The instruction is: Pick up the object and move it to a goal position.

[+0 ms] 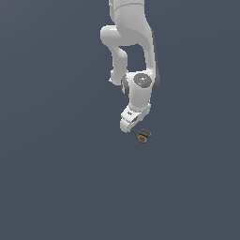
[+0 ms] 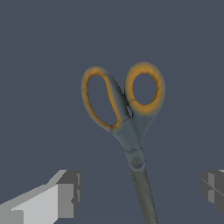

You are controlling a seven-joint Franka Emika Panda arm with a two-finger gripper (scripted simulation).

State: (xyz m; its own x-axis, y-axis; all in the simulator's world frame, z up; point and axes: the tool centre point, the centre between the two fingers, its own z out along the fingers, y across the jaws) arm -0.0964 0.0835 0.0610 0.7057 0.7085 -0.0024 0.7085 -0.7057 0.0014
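Note:
The scissors lie flat on the dark grey floor, with two orange ring handles and thin dark blades. In the exterior view the white arm reaches down and the gripper hangs right over the blade end, with the handles sticking out to the exterior view's right. In the wrist view the scissors fill the middle, and their blades run between my two fingertips, which stand wide apart on either side. The gripper is open and holds nothing.
The plain dark grey floor spreads all around. No other objects or goal marker show in either view.

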